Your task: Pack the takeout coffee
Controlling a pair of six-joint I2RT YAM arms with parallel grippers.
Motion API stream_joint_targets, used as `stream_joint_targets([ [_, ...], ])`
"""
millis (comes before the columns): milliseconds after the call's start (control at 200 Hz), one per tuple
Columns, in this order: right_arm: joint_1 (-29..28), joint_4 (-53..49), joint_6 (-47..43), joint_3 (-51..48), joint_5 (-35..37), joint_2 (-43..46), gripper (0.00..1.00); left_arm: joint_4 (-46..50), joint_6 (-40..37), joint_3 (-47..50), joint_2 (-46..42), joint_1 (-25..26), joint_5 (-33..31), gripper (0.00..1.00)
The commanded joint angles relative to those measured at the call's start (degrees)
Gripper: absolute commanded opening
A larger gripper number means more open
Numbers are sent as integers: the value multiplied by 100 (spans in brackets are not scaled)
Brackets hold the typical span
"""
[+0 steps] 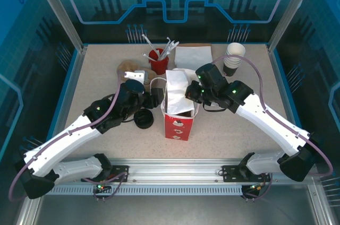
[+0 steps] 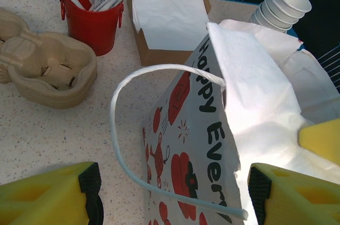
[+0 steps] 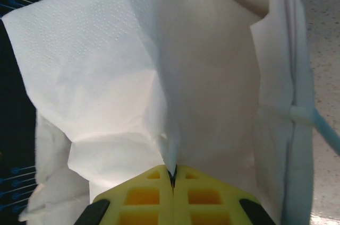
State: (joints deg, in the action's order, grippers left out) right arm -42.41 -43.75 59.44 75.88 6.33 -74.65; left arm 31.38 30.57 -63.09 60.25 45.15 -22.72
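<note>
Right wrist: right gripper (image 3: pixel 172 174) clenched on napkin (image 3: pixel 106 76) above bag (image 3: pixel 276 76). Left gripper (image 2: pixel 172 193) released, just left of bag. Dark shape in bag mouth is probably the coffee (image 1: pixel 178 112). Lower napkin clear of handle (image 2: pixel 122 129) before letting go.

Bag (image 1: pixel 178 121) mid-table, napkin (image 1: pixel 175 84) sticking out of its top. Behind it: bucket (image 1: pixel 158 65) with straws (image 1: pixel 159 47) in it, napkin box (image 1: pixel 193 55) to its right, cup stack (image 1: pixel 234 58) far right. Carrier tray (image 1: pixel 126 67) left of bucket.
</note>
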Motion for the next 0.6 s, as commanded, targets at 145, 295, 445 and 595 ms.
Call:
stream_joint_targets([
  [145, -175, -618, -3, 59, 760, 58, 0, -1, 77, 165, -87, -65, -40, 76],
  [295, -225, -635, 7, 105, 927, 16, 0, -44, 81, 233, -97, -85, -14, 76],
  [445, -321, -691, 9, 276, 1114, -162, 0, -53, 108, 304, -100, -109, 8, 76],
  [595, -422, -914, -55, 557, 1323, -435, 0, -17, 117, 357, -166, -111, 2, 76],
])
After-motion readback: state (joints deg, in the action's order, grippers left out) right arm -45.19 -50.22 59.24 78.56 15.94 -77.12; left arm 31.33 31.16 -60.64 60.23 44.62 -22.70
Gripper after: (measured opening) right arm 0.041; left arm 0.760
